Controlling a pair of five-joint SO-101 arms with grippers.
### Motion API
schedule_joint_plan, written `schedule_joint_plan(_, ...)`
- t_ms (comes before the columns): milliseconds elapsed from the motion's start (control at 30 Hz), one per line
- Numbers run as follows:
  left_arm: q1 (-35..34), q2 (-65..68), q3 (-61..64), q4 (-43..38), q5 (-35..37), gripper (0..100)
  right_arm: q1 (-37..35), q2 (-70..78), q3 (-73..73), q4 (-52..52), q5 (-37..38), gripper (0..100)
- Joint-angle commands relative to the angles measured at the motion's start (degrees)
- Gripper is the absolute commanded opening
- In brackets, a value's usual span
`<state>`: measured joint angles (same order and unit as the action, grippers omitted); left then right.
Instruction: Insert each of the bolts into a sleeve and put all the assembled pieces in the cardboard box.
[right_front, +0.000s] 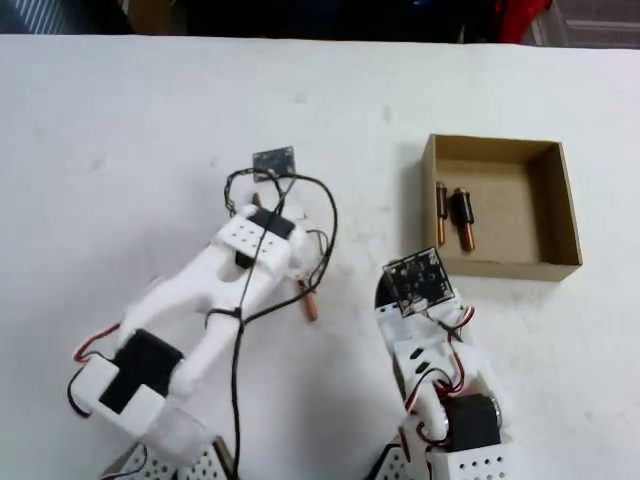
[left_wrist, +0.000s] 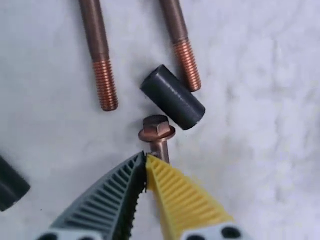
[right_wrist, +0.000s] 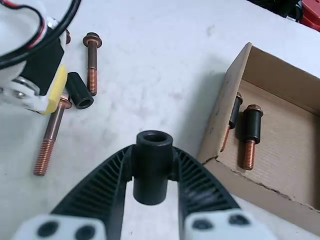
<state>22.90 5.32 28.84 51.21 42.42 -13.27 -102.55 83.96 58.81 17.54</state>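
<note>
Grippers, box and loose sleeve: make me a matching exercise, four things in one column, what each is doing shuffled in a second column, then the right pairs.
1. left gripper
2. right gripper
3. cardboard box
4. loose sleeve

A. holds two assembled pieces
B. shut on a black sleeve
C. lies on the table
D. shut on nothing, just over a bolt

Pairs: 1-D, 2-B, 3-A, 4-C.
</note>
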Motion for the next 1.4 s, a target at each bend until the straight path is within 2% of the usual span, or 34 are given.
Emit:
schedule_joint_plan(0, 0.7, 0.2, -2.5, -3.2, 0.8, 2, 0.6, -0.6, -0.5, 0.2, -0.1, 1.7)
schedule_joint_plan(167, 0.5, 0.2, -2.5, -6.3, 0.9, 2, 0.6, -0.6, -0.5, 0.2, -0.1, 1.7)
schedule_joint_plan(367, 0.4, 0.3, -2.5, -6.3, 0.9, 3, 0.6, -0.6, -0.6, 0.2, 0.4, 1.7)
schedule_joint_plan(600, 0.9, 0.3, -2.5, -3.2, 1.1, 18, 0.6, -0.6, -0.6, 0.3, 2.4, 1.7)
schedule_joint_plan(967, 0.6, 0.7, -2.0, -2.9, 1.1, 19, 0.6, -0.6, -0.6, 0.3, 2.6, 1.7)
schedule_joint_plan(1267, 0.3, 9.1, -5.3, -2.9, 1.2, 19, 0.6, -0.6, -0.6, 0.4, 2.6, 1.7)
schedule_joint_plan(1367, -0.9, 9.5, -5.7, -3.3, 1.2, 15, 0.6, -0.6, -0.6, 0.4, 2.6, 1.7)
